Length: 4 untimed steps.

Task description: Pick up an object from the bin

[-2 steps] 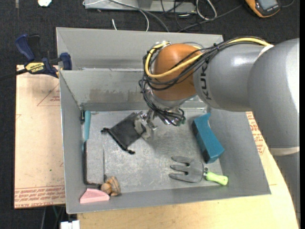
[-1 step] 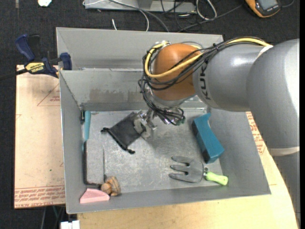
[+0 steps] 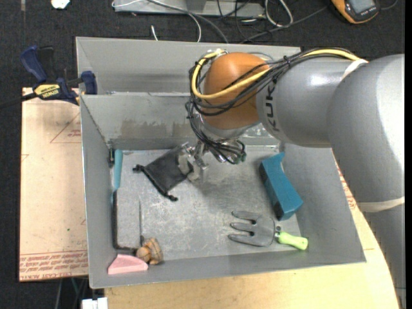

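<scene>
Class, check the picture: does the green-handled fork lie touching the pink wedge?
No: the green-handled fork lies toward the right, well apart from the pink wedge in the near left corner.

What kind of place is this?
Most likely a robot lab. A big grey robot arm reaches into a metal bin of odd things, like a blue block and a garden fork, and cables lie on the floor behind.

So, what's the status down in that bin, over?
Gripper low at right edge of black fabric piece. No hold confirmed. Blue block, green-handled hand fork lie apart, not in the way.
</scene>
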Each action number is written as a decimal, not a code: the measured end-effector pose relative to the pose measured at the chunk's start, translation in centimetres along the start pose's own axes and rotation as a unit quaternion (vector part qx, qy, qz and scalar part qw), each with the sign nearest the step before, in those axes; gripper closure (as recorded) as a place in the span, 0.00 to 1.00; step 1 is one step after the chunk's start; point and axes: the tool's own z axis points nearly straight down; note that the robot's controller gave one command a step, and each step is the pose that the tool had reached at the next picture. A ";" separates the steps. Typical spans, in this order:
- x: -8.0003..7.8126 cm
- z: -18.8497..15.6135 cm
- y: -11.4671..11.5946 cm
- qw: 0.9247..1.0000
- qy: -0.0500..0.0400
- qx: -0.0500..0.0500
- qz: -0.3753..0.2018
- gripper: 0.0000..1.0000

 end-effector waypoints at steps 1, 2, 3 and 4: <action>0.0 0.0 -0.2 1.000 -0.001 0.000 -0.009 1.00; 0.1 -0.9 -0.2 1.000 0.001 -0.001 -0.007 1.00; 1.5 -0.9 -2.0 0.999 -0.002 0.000 -0.049 1.00; 0.9 -0.3 -1.7 0.999 -0.002 0.000 -0.050 1.00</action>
